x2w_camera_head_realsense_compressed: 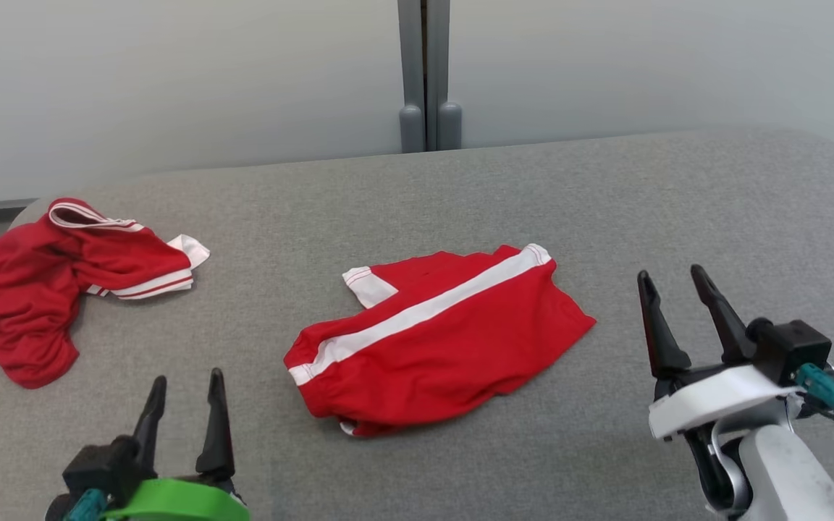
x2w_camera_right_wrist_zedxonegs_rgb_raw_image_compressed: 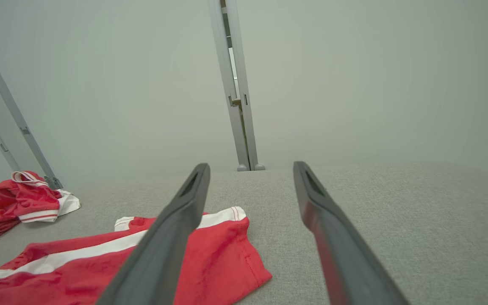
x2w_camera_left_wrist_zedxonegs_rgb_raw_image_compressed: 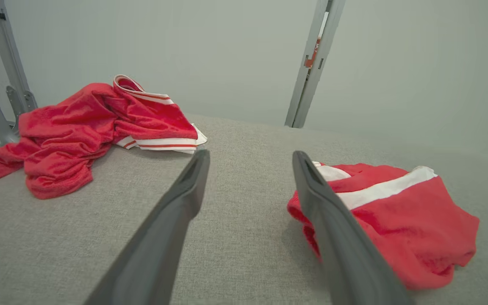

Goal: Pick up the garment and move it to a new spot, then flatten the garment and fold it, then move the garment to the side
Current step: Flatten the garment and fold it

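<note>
A red garment (x2w_camera_head_realsense_compressed: 446,340) with a white stripe lies loosely bunched in an uneven shape at the middle of the grey padded table (x2w_camera_head_realsense_compressed: 677,195). A second red garment (x2w_camera_head_realsense_compressed: 33,289) with white trim lies crumpled at the table's far left, hanging partly over the edge. My left gripper (x2w_camera_head_realsense_compressed: 187,376) is open over the near left of the table, between the two garments, touching neither. My right gripper (x2w_camera_head_realsense_compressed: 670,273) is open to the right of the middle garment, clear of it. The left wrist view has the crumpled garment (x2w_camera_left_wrist_zedxonegs_rgb_raw_image_compressed: 79,127) to the left of my open left gripper (x2w_camera_left_wrist_zedxonegs_rgb_raw_image_compressed: 251,153) and the middle garment (x2w_camera_left_wrist_zedxonegs_rgb_raw_image_compressed: 405,220) to its right. In the right wrist view the middle garment (x2w_camera_right_wrist_zedxonegs_rgb_raw_image_compressed: 227,250) lies low and left, under my open right gripper (x2w_camera_right_wrist_zedxonegs_rgb_raw_image_compressed: 251,165).
A pale wall with a grey vertical post (x2w_camera_head_realsense_compressed: 428,79) stands behind the table. The table's far corners are rounded. Bare grey cloth stretches along the back and right of the table.
</note>
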Available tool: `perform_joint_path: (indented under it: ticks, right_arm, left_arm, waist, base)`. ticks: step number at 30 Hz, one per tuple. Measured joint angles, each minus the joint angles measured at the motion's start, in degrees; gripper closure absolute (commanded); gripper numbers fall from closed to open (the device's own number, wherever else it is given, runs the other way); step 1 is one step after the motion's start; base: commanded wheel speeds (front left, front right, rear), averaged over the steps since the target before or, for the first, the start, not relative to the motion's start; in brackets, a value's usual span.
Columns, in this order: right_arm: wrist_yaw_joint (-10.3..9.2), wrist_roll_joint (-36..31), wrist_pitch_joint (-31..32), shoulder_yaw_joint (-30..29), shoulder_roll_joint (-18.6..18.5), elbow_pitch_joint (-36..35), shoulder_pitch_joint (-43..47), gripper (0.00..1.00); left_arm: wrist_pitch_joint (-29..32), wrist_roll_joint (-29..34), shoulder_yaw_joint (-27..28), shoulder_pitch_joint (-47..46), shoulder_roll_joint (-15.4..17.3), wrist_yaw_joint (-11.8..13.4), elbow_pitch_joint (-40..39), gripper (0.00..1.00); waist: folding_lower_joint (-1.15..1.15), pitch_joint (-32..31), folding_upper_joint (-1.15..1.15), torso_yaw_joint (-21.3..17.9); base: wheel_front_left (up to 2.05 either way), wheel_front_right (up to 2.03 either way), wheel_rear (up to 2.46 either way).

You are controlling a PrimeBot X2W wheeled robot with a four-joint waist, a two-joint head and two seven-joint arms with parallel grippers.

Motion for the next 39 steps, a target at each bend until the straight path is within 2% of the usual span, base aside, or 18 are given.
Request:
perform_joint_path:
  ticks: [2, 6, 11, 18, 28, 39]
  right_arm:
    - [0.00, 1.72, 0.09, 1.44, -1.16, 2.49, -2.54, 0.00]
    - [0.00, 5.78, 5.66, 5.98, -5.41, 7.72, -10.00, 0.00]
    - [0.00, 11.39, 14.59, 10.14, -10.72, 13.43, -19.70, 0.00]
    - [0.00, 21.03, 29.31, 18.29, -16.04, 21.32, -30.83, 0.00]
    - [-0.01, 30.78, 42.10, 28.52, -19.74, 28.20, -39.89, 0.00]
    - [0.00, 40.18, 45.67, 36.21, -20.82, 28.07, -42.08, 0.00]
  left_arm:
    - [3.45, -2.72, -0.97, -0.99, -0.48, -0.69, 0.00, 0.00]
    - [13.40, -8.79, -4.01, -3.49, -0.74, -1.91, -1.27, 0.00]
    - [25.40, -18.44, -8.38, -6.34, -1.21, -2.43, -4.13, 0.00]
    - [35.43, -23.93, -11.43, -11.27, -0.85, -2.48, -5.15, 0.00]
    - [41.03, -27.97, -15.28, -14.90, -0.70, -2.64, -4.99, 0.00]
    - [40.88, -30.54, -16.42, -16.99, -0.57, -2.66, -2.89, 0.00]
  waist:
    - [0.00, 0.38, 0.00, 0.64]
    - [0.00, 2.07, 0.00, 1.93]
    - [0.00, 4.95, 0.00, 4.25]
    - [0.00, 9.64, 0.00, 7.61]
    - [0.00, 15.49, 0.00, 11.82]
    - [0.00, 18.00, 0.00, 13.09]
  base:
    - [0.00, 0.00, 0.00]
    - [0.00, 0.00, 0.00]
    - [0.00, 0.00, 0.00]
    - [0.00, 0.00, 0.00]
    - [0.00, 0.00, 0.00]
    - [0.00, 0.00, 0.00]
